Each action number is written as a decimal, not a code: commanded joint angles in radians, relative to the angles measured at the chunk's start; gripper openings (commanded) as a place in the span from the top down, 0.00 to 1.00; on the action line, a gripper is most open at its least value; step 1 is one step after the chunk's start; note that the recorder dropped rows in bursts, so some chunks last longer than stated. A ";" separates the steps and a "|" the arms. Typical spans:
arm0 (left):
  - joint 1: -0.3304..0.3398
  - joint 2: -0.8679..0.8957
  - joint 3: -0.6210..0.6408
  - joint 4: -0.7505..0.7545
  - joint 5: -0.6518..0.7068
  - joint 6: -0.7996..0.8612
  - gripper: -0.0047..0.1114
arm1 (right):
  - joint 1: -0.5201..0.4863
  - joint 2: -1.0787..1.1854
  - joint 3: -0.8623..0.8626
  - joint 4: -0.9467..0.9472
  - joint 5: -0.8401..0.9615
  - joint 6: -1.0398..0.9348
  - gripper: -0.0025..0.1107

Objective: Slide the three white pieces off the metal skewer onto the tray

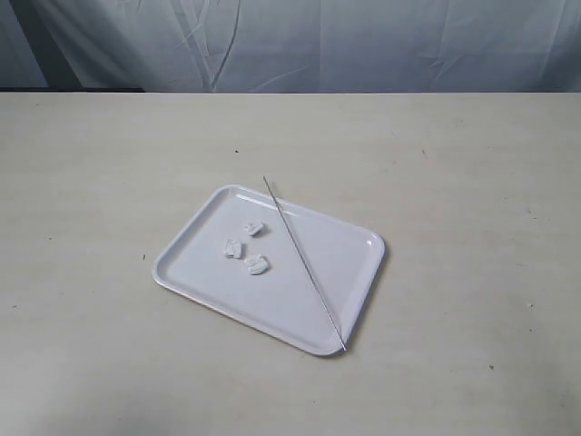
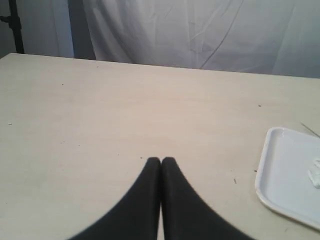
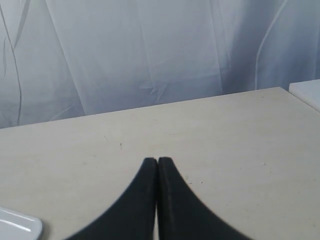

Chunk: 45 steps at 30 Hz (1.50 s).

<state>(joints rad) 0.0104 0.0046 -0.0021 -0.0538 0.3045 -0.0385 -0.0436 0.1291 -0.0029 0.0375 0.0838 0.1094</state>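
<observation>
The white tray (image 1: 354, 263) lies mid-table in the exterior view. Three white pieces rest loose on its left part: one (image 1: 253, 228), one (image 1: 233, 248) and one (image 1: 256, 264). The metal skewer (image 1: 304, 263) lies bare across the tray, from beyond the far rim to the near corner. Neither arm shows in the exterior view. My left gripper (image 2: 160, 160) is shut with nothing in it, above bare table, with the tray (image 2: 285, 175) off to one side and a white piece (image 2: 315, 172) at the frame edge. My right gripper (image 3: 158, 160) is shut and empty, a tray corner (image 3: 20, 225) nearby.
The beige table (image 1: 454, 182) stretches all around the tray. A pale draped curtain (image 1: 363, 45) hangs behind the far table edge. A white object's corner (image 3: 307, 92) shows at the table's edge in the right wrist view.
</observation>
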 commanded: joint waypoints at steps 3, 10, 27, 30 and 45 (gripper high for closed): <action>0.007 -0.005 0.002 -0.053 0.017 0.082 0.96 | -0.003 -0.040 0.003 0.012 0.072 -0.009 0.98; 0.009 -0.005 0.002 -0.045 0.017 0.058 0.96 | 0.023 -0.080 0.003 -0.037 0.209 -0.011 0.98; 0.080 -0.005 0.002 -0.013 0.017 0.038 0.96 | 0.025 -0.103 0.003 -0.081 0.209 -0.049 0.98; 0.080 -0.005 0.002 -0.013 0.017 0.038 0.96 | 0.025 -0.103 0.003 -0.081 0.210 -0.051 0.98; 0.078 -0.005 0.002 0.009 0.006 0.038 0.96 | 0.025 -0.103 0.003 -0.081 0.215 -0.049 0.98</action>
<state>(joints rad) 0.0889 0.0046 -0.0021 -0.0495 0.3215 0.0000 -0.0182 0.0325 -0.0014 -0.0324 0.3023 0.0657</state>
